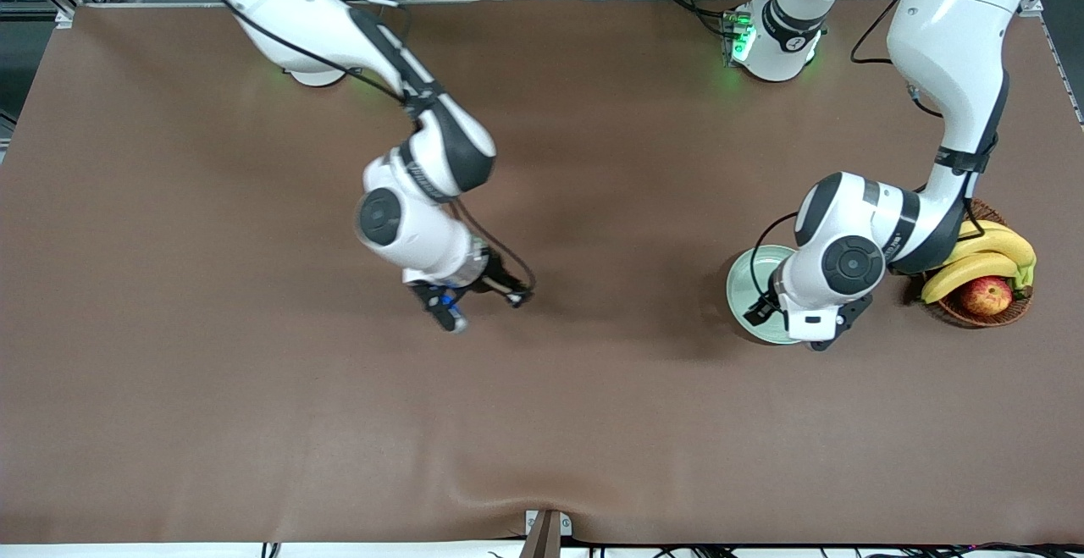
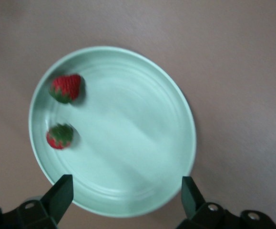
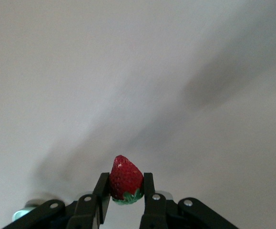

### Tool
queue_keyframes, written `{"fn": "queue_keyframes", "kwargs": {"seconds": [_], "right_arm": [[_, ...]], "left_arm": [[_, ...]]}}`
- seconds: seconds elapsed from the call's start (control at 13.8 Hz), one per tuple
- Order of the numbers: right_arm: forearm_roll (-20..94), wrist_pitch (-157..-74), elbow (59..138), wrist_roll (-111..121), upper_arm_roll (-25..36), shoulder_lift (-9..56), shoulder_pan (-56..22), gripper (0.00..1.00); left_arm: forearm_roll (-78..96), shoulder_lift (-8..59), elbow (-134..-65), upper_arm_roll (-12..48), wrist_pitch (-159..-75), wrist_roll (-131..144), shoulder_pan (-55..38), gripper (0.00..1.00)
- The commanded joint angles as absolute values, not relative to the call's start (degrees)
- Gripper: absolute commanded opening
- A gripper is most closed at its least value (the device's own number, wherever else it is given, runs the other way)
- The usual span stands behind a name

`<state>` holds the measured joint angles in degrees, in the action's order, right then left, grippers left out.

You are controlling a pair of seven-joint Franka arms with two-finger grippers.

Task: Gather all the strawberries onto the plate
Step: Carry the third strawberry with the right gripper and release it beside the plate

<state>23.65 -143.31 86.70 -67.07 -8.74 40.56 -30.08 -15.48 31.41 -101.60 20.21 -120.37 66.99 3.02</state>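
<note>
The pale mint-green plate (image 1: 745,280) lies toward the left arm's end of the table, and the left arm hides part of it. In the left wrist view the plate (image 2: 128,143) holds two strawberries, one (image 2: 66,88) beside the other (image 2: 60,136), near its rim. My left gripper (image 1: 793,326) hangs open and empty over the plate's edge (image 2: 126,196). My right gripper (image 1: 481,294) is over the bare brown table near its middle. It is shut on the third strawberry (image 3: 126,179), red tip pointing out and green cap between the fingers (image 3: 149,191).
A brown wicker basket (image 1: 982,314) with bananas (image 1: 987,257) and a red-yellow apple (image 1: 987,294) stands beside the plate, at the left arm's end of the table. A brown mat (image 1: 254,389) covers the table.
</note>
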Motion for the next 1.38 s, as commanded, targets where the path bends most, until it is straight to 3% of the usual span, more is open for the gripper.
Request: {"fn": "queue_keyframes", "kwargs": {"seconds": [0.0,0.51,0.58,0.65,0.94,1.31], "right_arm": [[24.5,-150.6,80.1,-73.0,-11.2,47.9,-33.0,0.0],[24.3,-163.0,74.2,-79.0,-11.1,56.9,-41.0,0.03],[24.2,-163.1,74.3,-79.0,-11.1,57.3,-41.4,0.56],[23.6,-163.0,74.4,-78.9,-11.1,57.3,-41.3,1.0],[22.1,-158.0,75.1,-78.3,-10.8,55.4,-38.2,1.0],[17.2,-130.8,74.9,-74.6,-11.4,46.3,-27.9,1.0]], "left_arm": [[-14.2,30.9,-101.7,21.3,-119.9,69.1,2.9,1.0],[-11.8,32.4,-101.3,22.1,-120.4,71.3,0.6,1.0],[-10.6,32.6,-100.9,22.1,-120.5,71.5,0.6,1.0],[-9.2,32.9,-100.6,22.1,-120.5,71.6,0.4,1.0],[-7.1,33.8,-99.9,22.1,-121.2,71.8,-0.7,1.0],[-6.5,35.3,-98.7,22.1,-121.4,72.9,-3.5,1.0]]}}
